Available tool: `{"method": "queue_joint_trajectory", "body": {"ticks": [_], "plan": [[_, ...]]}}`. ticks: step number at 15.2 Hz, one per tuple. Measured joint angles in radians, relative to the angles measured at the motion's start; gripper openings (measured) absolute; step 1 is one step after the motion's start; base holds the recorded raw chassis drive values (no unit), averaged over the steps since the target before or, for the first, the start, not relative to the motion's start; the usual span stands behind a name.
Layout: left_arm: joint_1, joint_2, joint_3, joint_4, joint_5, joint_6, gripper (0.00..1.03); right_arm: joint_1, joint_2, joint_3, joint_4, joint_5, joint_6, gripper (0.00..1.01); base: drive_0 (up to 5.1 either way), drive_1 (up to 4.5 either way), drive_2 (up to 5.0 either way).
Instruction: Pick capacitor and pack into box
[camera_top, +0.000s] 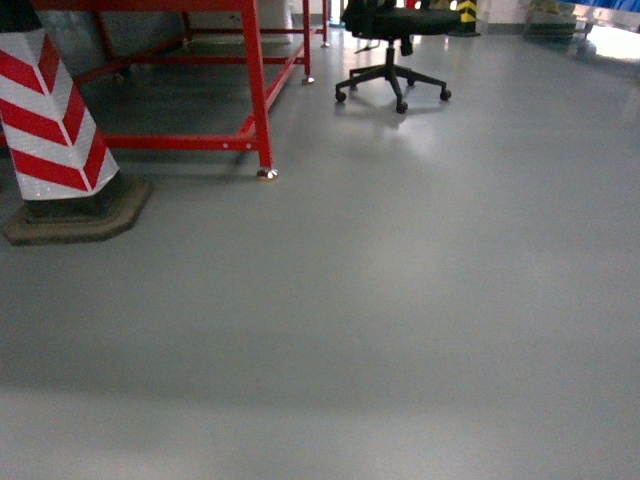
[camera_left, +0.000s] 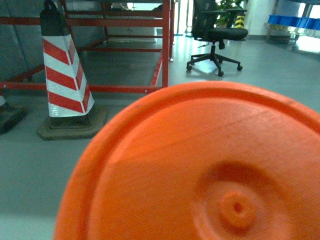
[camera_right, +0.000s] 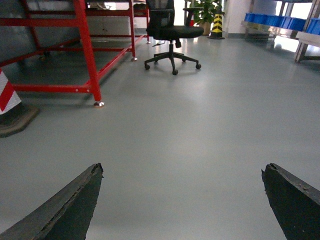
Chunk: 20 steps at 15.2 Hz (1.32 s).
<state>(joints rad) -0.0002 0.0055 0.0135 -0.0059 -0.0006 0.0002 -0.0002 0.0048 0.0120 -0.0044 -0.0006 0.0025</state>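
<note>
The end face of an orange round capacitor (camera_left: 200, 170), with a raised rim and a small central nub, fills most of the left wrist view. It hangs just in front of the camera above the grey floor and hides the left gripper's fingers, so I take it as held. My right gripper (camera_right: 182, 172) is open; its two dark fingertips (camera_right: 85, 195) stand wide apart over bare floor with nothing between them. The box is out of view. Neither gripper shows in the head view.
A red-and-white striped cone (camera_top: 50, 120) on a dark base stands at the left, beside a red metal frame (camera_top: 255, 90). Farther off is a black office chair (camera_top: 392, 50), and blue bins (camera_right: 272, 20) sit on shelving at the far right. Grey floor (camera_top: 400, 300) stretches ahead.
</note>
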Motion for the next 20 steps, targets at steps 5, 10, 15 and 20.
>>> {"method": "queue_joint_trajectory", "body": {"ticks": [5,10,15,20], "plan": [[0.0,0.0,0.0,-0.001,0.0,0.0,0.44,0.0,0.0,0.0,-0.002,0.0,0.0,0.98,-5.1,2.4,2.4],[0.0,0.0,0.0,0.0,0.0,0.0,0.44,0.0,0.0,0.0,-0.002,0.0,0.0,0.98,-5.0,2.44,2.4],[0.0,0.0,0.0,-0.001,-0.001,0.0,0.44,0.0,0.0,0.0,0.005,0.0,0.0,0.98,-5.1,2.35,2.4],[0.0,0.0,0.0,0.0,0.0,0.0,0.44,0.0,0.0,0.0,-0.002,0.0,0.0,0.98,-5.0,2.45,2.5]]}}
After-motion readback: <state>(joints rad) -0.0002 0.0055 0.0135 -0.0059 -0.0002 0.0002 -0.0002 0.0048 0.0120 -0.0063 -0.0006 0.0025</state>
